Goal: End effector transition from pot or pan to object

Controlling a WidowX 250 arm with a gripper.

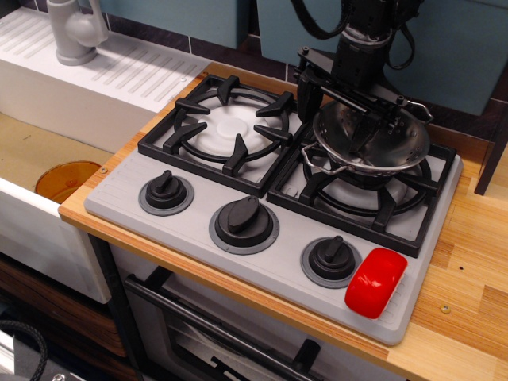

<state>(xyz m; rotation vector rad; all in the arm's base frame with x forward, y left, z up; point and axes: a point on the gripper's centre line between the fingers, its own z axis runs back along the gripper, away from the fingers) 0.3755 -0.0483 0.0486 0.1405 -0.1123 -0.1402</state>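
Note:
The steel colander-like bowl [373, 143] sits on the right burner of the toy stove, slightly tilted, with its wire loop handles at the front left and back right. My black gripper [343, 117] hangs over the bowl's back left rim. Its fingers are spread: one black finger [307, 97] is outside the rim on the left, and the other reaches down inside the bowl. It holds nothing. The glossy red block [375, 282] lies on the grey front panel at the stove's front right corner, just right of the right knob, well in front of the gripper.
Three black knobs [244, 221] line the grey stove panel [119, 194]. The left burner grate [230, 127] is bare. A white sink with a faucet [75, 32] is at the back left. An orange bowl [67, 179] sits low on the left. A dark post [494, 151] stands at the right.

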